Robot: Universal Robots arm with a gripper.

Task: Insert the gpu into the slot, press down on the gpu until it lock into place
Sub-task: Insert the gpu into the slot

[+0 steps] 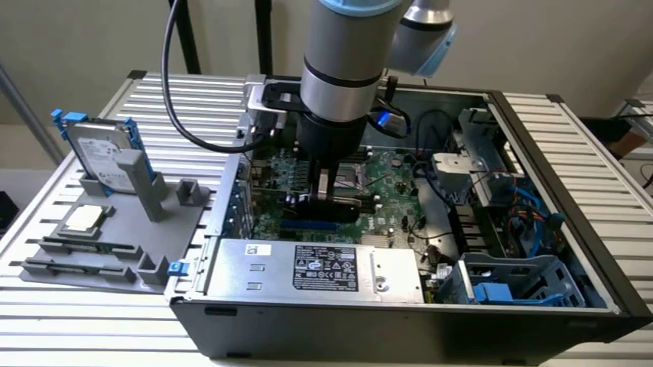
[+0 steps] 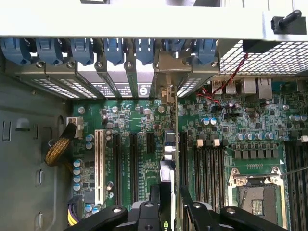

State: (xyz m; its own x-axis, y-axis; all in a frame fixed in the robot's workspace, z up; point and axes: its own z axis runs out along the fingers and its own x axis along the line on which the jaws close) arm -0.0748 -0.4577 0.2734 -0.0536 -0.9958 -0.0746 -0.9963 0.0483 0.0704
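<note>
The open computer case (image 1: 571,229) lies on its side with the green motherboard (image 2: 144,120) facing up. The gpu (image 1: 329,206), a flat black card, stands on edge between my fingers over the middle of the board. In the wrist view the gpu (image 2: 166,166) runs edge-on toward the rear bracket openings, its silver bracket end among the blue clips. My gripper (image 1: 324,191) (image 2: 167,207) is shut on it from above. The slot (image 1: 309,226) shows as a bright-blue strip directly below the card's lower edge. I cannot tell whether the card is seated in it.
A silver power-supply box (image 1: 316,267) sits at the case's near wall. Black memory slots (image 2: 207,166) and the processor socket (image 2: 255,197) lie beside the card. A white expansion slot (image 2: 99,163) is on its other side. A hard drive (image 1: 102,153) stands on a grey fixture outside the case.
</note>
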